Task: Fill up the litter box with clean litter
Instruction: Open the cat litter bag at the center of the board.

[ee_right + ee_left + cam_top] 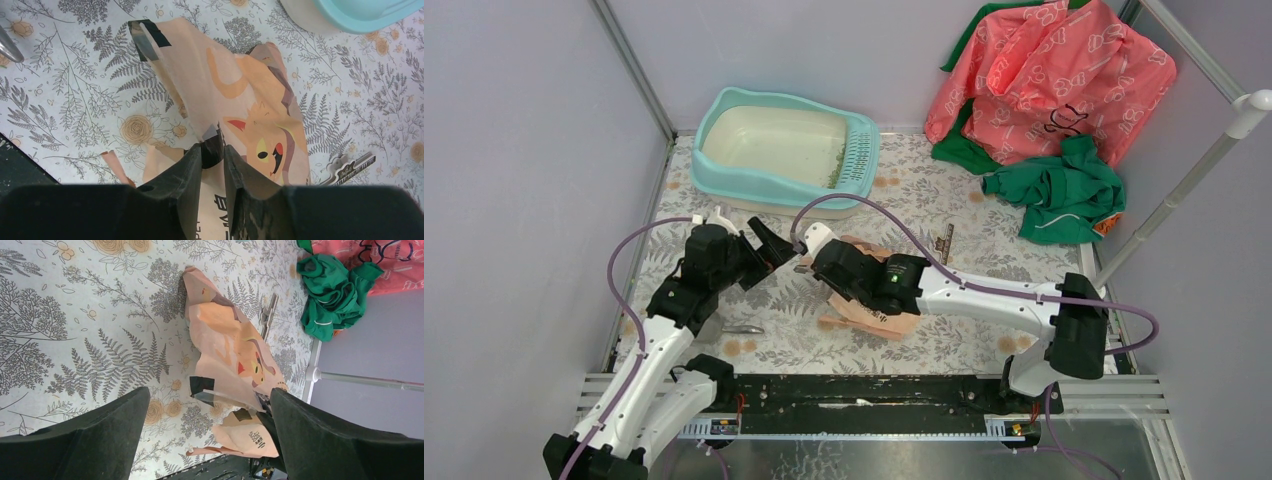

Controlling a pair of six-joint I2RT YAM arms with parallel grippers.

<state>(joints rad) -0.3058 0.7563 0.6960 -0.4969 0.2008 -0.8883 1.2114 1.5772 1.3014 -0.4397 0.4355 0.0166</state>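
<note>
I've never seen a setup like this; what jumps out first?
A bright coral printed cloth fills the far right corner above a crumpled green cloth. Mid-table, the right gripper pinches a peach cat-print paper bag, with the teal litter box beyond it at the far left.

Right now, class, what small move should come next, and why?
Probably close the open left gripper on the taped corner of the paper bag: the right gripper pinches only one edge, the bag is held up over the table, and the litter box sits beyond.
</note>
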